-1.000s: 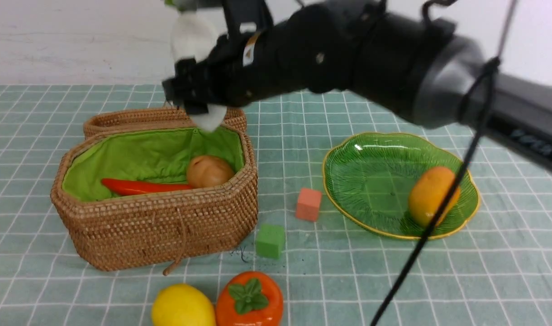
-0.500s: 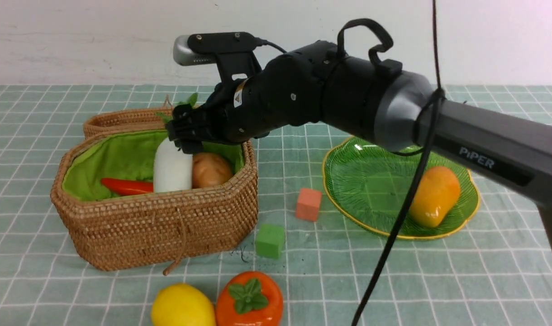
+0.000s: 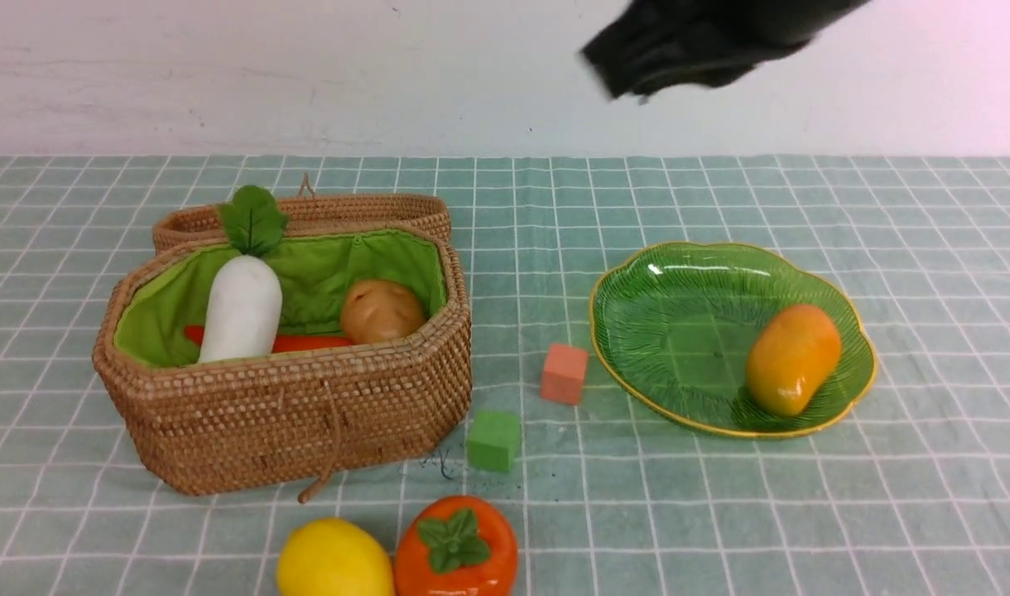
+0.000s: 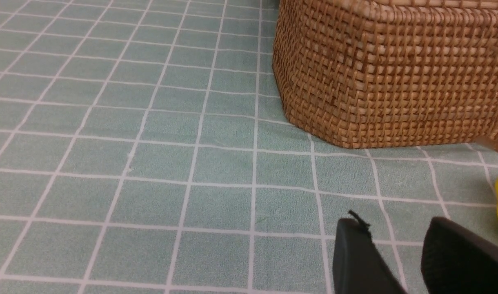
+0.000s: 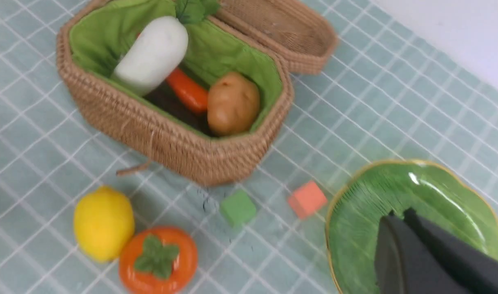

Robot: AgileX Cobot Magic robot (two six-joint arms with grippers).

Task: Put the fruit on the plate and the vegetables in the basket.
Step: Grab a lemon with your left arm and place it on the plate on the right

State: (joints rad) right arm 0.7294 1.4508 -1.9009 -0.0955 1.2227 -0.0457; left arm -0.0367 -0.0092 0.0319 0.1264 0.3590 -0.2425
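My right tool (image 5: 398, 216) was closed and empty, high over the counter (image 3: 720, 513). My left tool (image 4: 392, 224) stood a little open and held nothing. The white radish with green leaves (image 3: 242, 310), the long red chili pepper and the round brown potato (image 3: 382, 310) were inside the brown woven wicker basket (image 3: 290, 414). The yellow-orange mango (image 3: 791, 358) lay on the green glass plate (image 3: 662, 331). The yellow lemon (image 3: 334, 559) and the round orange fruit (image 3: 455, 546) lay on the counter in front of the basket.

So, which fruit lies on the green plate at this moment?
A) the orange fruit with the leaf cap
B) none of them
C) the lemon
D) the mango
D: the mango rests on the plate, while the lemon and the orange fruit sit on the tablecloth in front of the basket.
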